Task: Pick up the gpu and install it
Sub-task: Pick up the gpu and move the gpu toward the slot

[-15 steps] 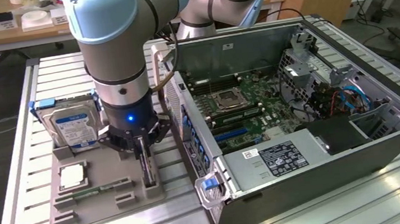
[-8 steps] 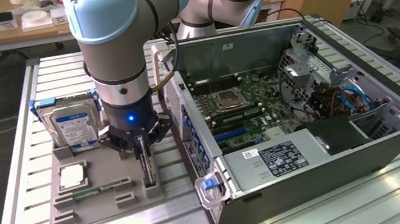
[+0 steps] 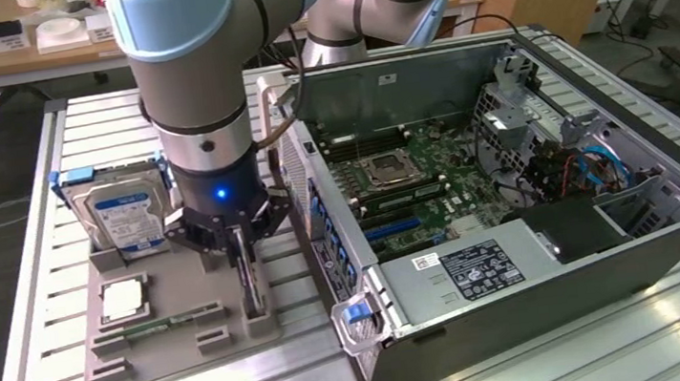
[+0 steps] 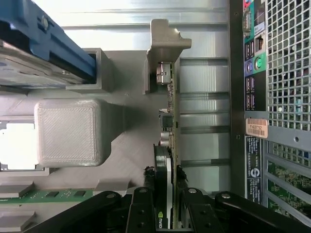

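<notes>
The gripper points straight down over the gray holder tray, which lies on the slatted metal table; its black fingers sit against both faces of the gpu, so the tool is clenched on the card. The gpu stands upright on its long edge in a narrow slot of the tray, on the side of the tray nearest to the open computer case; its lower edge seems to sit in the slot, though the fingers hide part of it. At the tray's far end, on the exterior view's left of the card, a hard drive with a blue-white label stands in its own holder; nearer, a square processor lies flat, and a green memory stick lies just beside it. The case is on the exterior view's right, with its side off and the motherboard visible.
</notes>
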### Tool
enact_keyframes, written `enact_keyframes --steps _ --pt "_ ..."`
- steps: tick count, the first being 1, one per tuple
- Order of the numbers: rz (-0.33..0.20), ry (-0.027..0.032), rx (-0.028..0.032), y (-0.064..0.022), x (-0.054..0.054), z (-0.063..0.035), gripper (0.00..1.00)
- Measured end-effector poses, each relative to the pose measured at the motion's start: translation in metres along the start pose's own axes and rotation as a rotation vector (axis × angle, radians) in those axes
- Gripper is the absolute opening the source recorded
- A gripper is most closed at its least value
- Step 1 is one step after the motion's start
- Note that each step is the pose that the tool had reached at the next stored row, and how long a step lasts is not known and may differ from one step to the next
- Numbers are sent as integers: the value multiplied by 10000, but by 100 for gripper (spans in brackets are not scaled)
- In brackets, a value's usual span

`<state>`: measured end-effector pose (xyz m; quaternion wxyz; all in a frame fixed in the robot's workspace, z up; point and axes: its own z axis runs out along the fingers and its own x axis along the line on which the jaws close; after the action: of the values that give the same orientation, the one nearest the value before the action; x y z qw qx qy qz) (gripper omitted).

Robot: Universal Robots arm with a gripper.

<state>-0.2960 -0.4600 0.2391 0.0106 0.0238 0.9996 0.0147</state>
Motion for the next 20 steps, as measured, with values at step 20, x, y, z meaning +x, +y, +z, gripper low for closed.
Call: enact_keyframes --steps 20 --pt "-1 -2 57 9 -6 -300 27"
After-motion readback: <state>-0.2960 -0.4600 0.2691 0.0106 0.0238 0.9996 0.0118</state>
